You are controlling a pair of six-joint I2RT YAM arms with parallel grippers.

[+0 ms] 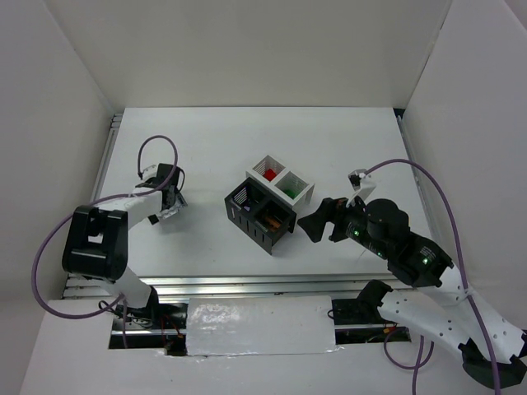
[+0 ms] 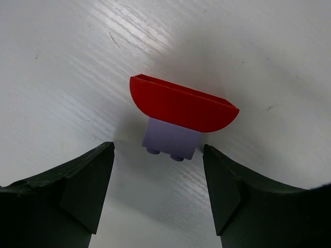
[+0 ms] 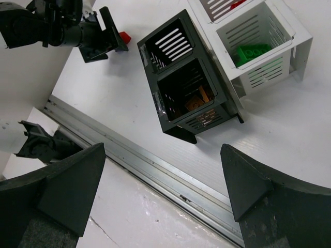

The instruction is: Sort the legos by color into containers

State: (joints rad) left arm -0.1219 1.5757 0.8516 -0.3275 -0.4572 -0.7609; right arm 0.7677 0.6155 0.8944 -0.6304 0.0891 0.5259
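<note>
My left gripper (image 2: 159, 192) is open and low over the table at the left (image 1: 171, 206). A light purple lego (image 2: 171, 138) lies just ahead of its fingertips, touching a red curved lego (image 2: 181, 106) behind it. The four containers stand mid-table. One white bin (image 3: 264, 72) holds a green lego (image 3: 252, 51). The other white bin (image 1: 257, 167) holds a red lego (image 1: 270, 174). The near black bin (image 3: 207, 120) holds orange-brown legos (image 3: 199, 101). The far black bin (image 3: 170, 46) shows no clear contents. My right gripper (image 1: 317, 222) (image 3: 163, 191) is open and empty, raised just right of the bins.
The table's metal front rail (image 3: 170, 178) runs beneath my right gripper. White walls enclose the table on three sides. The left arm (image 3: 62, 28) also shows in the right wrist view, with the red lego (image 3: 124, 37) at its fingertips.
</note>
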